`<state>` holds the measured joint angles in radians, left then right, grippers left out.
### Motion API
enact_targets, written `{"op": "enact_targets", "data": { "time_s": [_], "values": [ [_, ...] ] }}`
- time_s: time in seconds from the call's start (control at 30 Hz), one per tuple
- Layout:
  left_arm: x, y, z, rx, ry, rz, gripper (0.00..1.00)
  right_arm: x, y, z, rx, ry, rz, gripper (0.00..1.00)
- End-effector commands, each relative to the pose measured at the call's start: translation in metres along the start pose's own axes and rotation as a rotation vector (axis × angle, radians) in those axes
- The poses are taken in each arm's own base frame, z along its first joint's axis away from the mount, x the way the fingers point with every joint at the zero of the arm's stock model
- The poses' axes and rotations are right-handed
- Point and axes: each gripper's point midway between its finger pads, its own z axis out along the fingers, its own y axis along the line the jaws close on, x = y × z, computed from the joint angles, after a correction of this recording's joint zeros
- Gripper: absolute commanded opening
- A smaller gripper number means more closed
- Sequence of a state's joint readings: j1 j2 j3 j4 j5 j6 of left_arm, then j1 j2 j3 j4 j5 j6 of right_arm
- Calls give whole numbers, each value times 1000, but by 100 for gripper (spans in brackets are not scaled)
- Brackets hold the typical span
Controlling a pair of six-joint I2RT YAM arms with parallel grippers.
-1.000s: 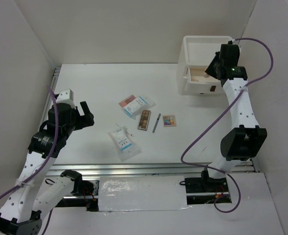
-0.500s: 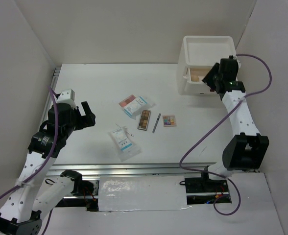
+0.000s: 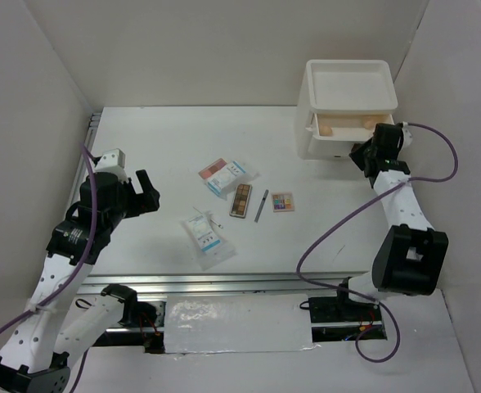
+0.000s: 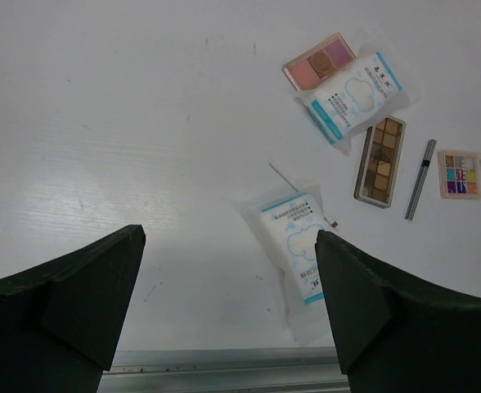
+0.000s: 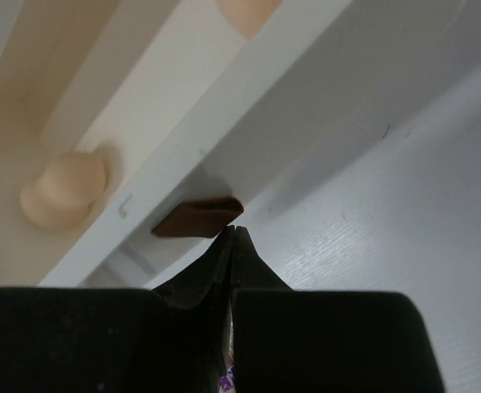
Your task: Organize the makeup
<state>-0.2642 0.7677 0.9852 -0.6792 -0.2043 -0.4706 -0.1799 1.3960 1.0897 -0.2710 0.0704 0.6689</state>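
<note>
The makeup lies mid-table: pink compact (image 3: 213, 168), a sachet (image 3: 233, 175), brown palette (image 3: 241, 200), grey pencil (image 3: 261, 205), multicoloured palette (image 3: 283, 201) and a second sachet (image 3: 208, 237). The left wrist view shows the compact (image 4: 320, 61), brown palette (image 4: 379, 150), pencil (image 4: 420, 168) and near sachet (image 4: 298, 246). My left gripper (image 3: 146, 192) hovers open and empty to their left. My right gripper (image 3: 363, 154) is shut, its tips (image 5: 232, 231) right under the brown drawer handle (image 5: 198, 218). Two peach sponges (image 5: 65, 188) (image 5: 249, 10) lie in the open drawer.
The white stacked drawer unit (image 3: 347, 90) stands at the back right, its upper drawer (image 3: 339, 129) pulled out. White walls close in both sides. A metal rail (image 3: 249, 282) runs along the table's near edge.
My right gripper has come down from above the open drawer to the front of the drawer unit, at the handle. The left arm and the makeup have not moved.
</note>
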Motion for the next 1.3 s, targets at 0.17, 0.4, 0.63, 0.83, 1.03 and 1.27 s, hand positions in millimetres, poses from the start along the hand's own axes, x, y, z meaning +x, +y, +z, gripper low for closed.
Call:
{"op": "enact_targets", "data": {
  "time_s": [0.17, 0.4, 0.63, 0.83, 1.03, 1.27],
  "values": [
    [-6, -2, 1, 10, -30, 13, 99, -61, 26, 23, -52, -111, 45, 0],
    [-7, -2, 0, 15, -35, 14, 99, -71, 41, 42, -72, -97, 38, 0],
    [-5, -4, 3, 20, -22, 21, 99, -81, 61, 56, -140, -96, 53, 0],
    [-5, -3, 3, 17, -23, 21, 99, -82, 68, 80, -150, -71, 59, 0],
    [-3, -4, 5, 16, -13, 24, 99, -88, 81, 91, -199, -77, 69, 0],
    [-5, -3, 5, 11, -19, 23, 99, -87, 94, 100, -260, -58, 79, 0]
  ]
}}
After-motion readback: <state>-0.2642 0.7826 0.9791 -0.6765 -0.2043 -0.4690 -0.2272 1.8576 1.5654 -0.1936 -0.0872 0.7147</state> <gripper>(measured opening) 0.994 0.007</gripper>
